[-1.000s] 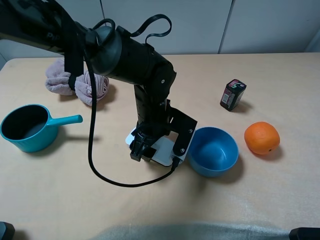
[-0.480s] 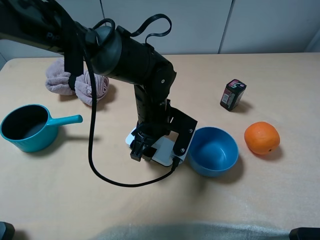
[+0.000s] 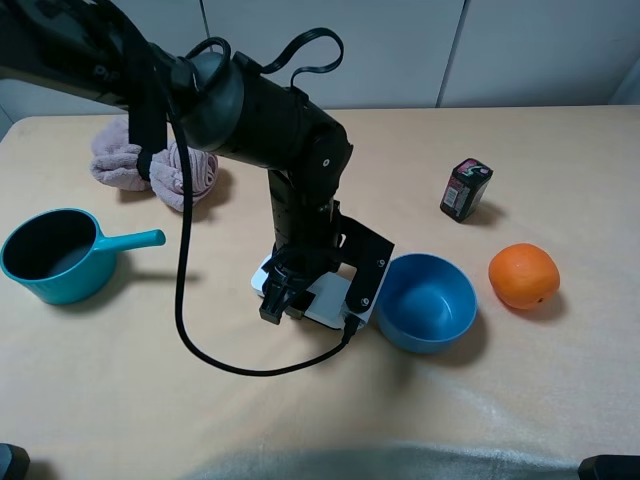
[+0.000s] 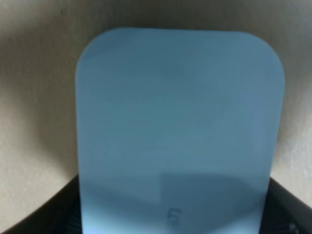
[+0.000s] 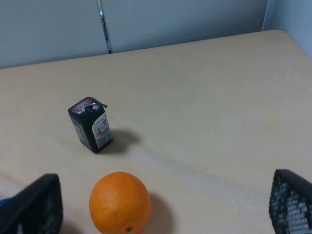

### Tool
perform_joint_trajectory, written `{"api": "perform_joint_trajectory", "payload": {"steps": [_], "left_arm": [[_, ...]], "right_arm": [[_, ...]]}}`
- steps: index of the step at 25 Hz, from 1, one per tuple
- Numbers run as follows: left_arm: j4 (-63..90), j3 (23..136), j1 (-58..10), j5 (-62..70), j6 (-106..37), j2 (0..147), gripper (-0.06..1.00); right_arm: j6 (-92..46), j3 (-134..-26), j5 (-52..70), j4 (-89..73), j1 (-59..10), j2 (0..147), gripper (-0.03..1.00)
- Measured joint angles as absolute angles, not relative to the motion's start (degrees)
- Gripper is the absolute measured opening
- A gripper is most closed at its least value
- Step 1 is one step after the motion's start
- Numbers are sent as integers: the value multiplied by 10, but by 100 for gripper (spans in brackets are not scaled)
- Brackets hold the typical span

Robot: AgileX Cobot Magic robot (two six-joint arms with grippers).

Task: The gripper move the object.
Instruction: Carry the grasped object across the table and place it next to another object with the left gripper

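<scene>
The white case (image 3: 325, 298) lies flat on the table just left of the blue bowl. My left gripper (image 3: 275, 300) points down onto its left end, and the arm hides much of the case. In the left wrist view the case (image 4: 180, 122) fills the frame, with a faint grey mark near the gripper. The black fingers (image 4: 39, 214) lie against both of its long edges, so the left gripper (image 4: 173, 217) looks shut on the case. My right gripper (image 5: 165, 214) is open and empty, with only its finger ends in the corners of the right wrist view.
A blue bowl (image 3: 428, 300) stands right beside the case. An orange (image 3: 523, 275) (image 5: 120, 202) and a small dark box (image 3: 465, 188) (image 5: 90, 125) are to the right. A teal pot (image 3: 55, 255) and a pink cloth (image 3: 150, 165) are to the left. A black cable (image 3: 200, 340) loops over the table.
The left gripper's tip has shifted very slightly over the case. The case and everything else stay where they were.
</scene>
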State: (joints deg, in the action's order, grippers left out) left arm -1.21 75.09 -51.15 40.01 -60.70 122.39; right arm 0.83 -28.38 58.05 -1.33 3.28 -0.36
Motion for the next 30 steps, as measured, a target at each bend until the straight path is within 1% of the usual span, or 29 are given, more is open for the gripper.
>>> {"api": "perform_joint_trajectory", "payload": {"steps": [7,20,30], "left_arm": [[-12,756,-511,407,-583,1224,63],[-11,830,-511,447,-494,1223,63],[-15,858,-499,483,-473,1214,63]], "right_arm": [[8,-284,580,-13,33,-4,67],[8,-284,580,-13,33,-4,67],[8,-284,580,-13,33,-4,67]]}}
